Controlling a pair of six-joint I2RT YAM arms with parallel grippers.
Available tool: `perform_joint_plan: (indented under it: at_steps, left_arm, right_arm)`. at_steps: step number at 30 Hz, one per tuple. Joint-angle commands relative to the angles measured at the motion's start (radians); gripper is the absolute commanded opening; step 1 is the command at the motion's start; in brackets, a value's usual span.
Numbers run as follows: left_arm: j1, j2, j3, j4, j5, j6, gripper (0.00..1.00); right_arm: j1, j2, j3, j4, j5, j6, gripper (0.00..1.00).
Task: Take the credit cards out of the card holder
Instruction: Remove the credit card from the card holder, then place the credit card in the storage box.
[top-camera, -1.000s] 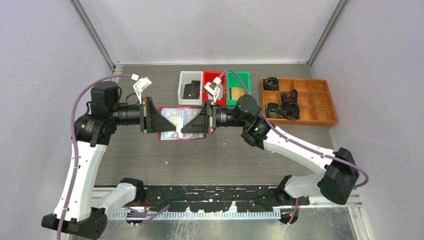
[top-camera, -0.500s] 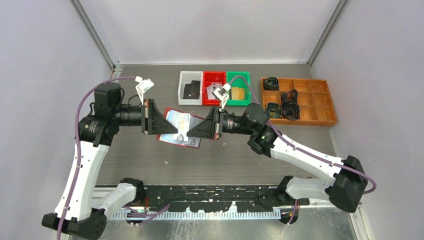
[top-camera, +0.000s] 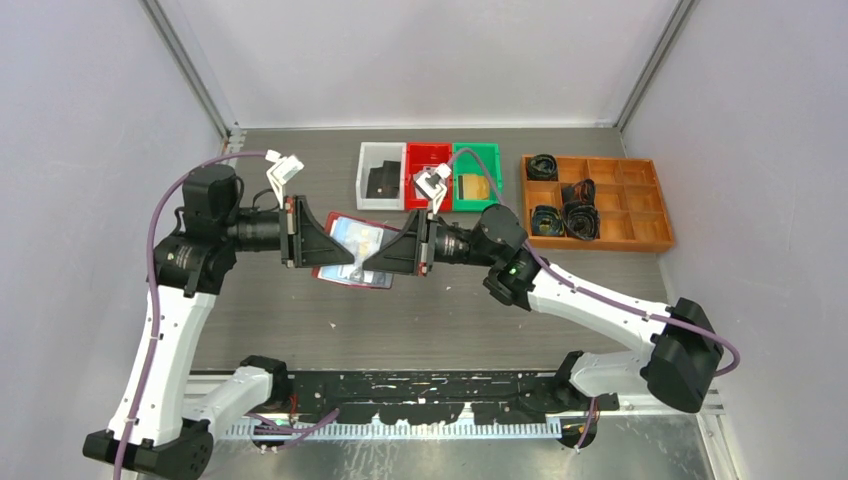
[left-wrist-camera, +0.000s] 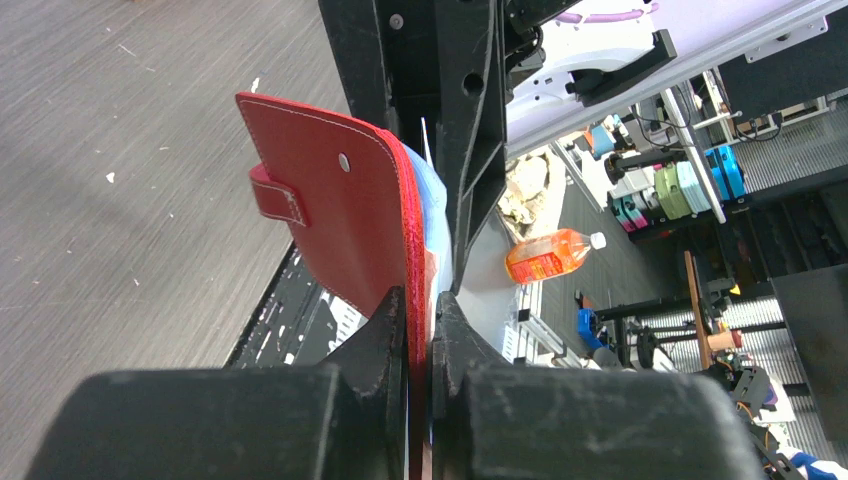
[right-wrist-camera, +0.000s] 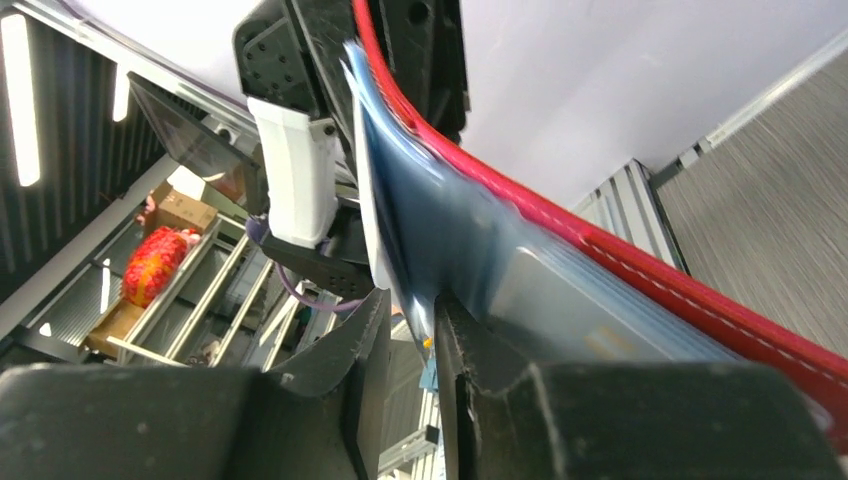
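1. Left gripper (left-wrist-camera: 420, 300) is clamped on the red cover of the card holder (left-wrist-camera: 340, 200), holding it above the table (top-camera: 400, 320) between the two arms.
2. Right gripper (right-wrist-camera: 412, 305) has its jaws narrowly apart around the edge of a pale blue-grey pocket page. Whether it pinches a card cannot be told.
3. Credit cards (top-camera: 362, 238) appear to sit in the pockets. Others appear to lie outside the holder, in the bins, so the extraction seems under way.

Three bins (top-camera: 428, 156) stand near an orange tray (top-camera: 641, 201).
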Motion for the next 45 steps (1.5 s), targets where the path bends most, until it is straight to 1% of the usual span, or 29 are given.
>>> perform_joint_plan:
  at_steps: [1,4,6,13,15,17,19,20,21,23,26,27,28,30,32,33,35,40,43,45]
  left_arm:
    - [0.0,-0.021,0.03,0.048,0.031,-0.014,0.0]
    - [0.0,-0.022,0.04,0.036,0.031,-0.005,0.0]
    - [0.0,-0.026,0.044,0.035,0.025,-0.002,0.0]
    - [0.001,-0.013,0.065,0.047,0.014,-0.003,0.0]
    - [0.001,-0.011,0.073,0.047,0.009,0.0,0.0]
    - [0.002,-0.01,0.081,0.041,0.009,0.011,0.0]
    - [0.003,-0.01,0.092,0.014,0.01,0.048,0.0]
    - [0.005,-0.007,0.104,-0.011,0.006,0.072,0.0]
    - [0.005,-0.005,0.114,-0.037,0.0,0.101,0.0]
    - [0.004,-0.004,0.129,-0.086,-0.02,0.151,0.0]
    - [0.005,-0.012,0.142,-0.145,-0.055,0.22,0.0]
    - [0.005,-0.015,0.145,-0.163,-0.072,0.244,0.0]
    - [0.004,-0.02,0.147,-0.182,-0.093,0.267,0.0]
    - [0.005,-0.029,0.154,-0.216,-0.129,0.313,0.0]
    - [0.005,-0.033,0.161,-0.247,-0.14,0.348,0.0]
    - [0.004,-0.036,0.161,-0.253,-0.142,0.352,0.0]
    - [0.005,-0.041,0.162,-0.261,-0.143,0.357,0.0]
    - [0.005,-0.053,0.156,-0.269,-0.138,0.37,0.0]
    - [0.005,-0.054,0.154,-0.268,-0.132,0.369,0.0]
    - [0.005,-0.055,0.156,-0.267,-0.13,0.368,0.0]
  right_arm:
    - [0.002,0.024,0.09,0.171,-0.008,0.046,0.28]
    - [-0.003,0.018,0.064,0.221,-0.009,0.072,0.18]
    - [-0.005,-0.007,0.031,0.222,-0.002,0.07,0.15]
    - [-0.011,-0.128,-0.097,0.064,0.021,-0.018,0.11]
    - [-0.024,-0.158,-0.122,0.021,0.016,-0.034,0.11]
    - [-0.052,-0.192,-0.134,-0.037,0.0,-0.051,0.08]
    - [-0.113,-0.23,-0.109,-0.175,-0.032,-0.109,0.06]
    - [-0.151,-0.244,-0.074,-0.302,-0.041,-0.161,0.04]
    - [-0.195,-0.251,-0.005,-0.439,-0.037,-0.239,0.03]
    - [-0.283,-0.226,0.11,-0.683,-0.01,-0.363,0.01]
    - [-0.419,-0.109,0.252,-0.853,-0.024,-0.449,0.01]
    - [-0.444,-0.035,0.306,-0.894,-0.022,-0.483,0.01]
    - [-0.463,0.004,0.355,-0.94,-0.01,-0.515,0.01]
    - [-0.477,0.136,0.478,-1.053,0.074,-0.602,0.01]
    - [-0.479,0.306,0.618,-1.171,0.195,-0.695,0.01]
    - [-0.484,0.373,0.684,-1.209,0.226,-0.723,0.01]
    - [-0.49,0.494,0.805,-1.262,0.294,-0.769,0.01]
    - [-0.501,0.732,1.058,-1.313,0.364,-0.829,0.01]
    - [-0.501,0.861,1.205,-1.371,0.366,-0.855,0.01]
    - [-0.502,0.929,1.271,-1.381,0.369,-0.86,0.01]
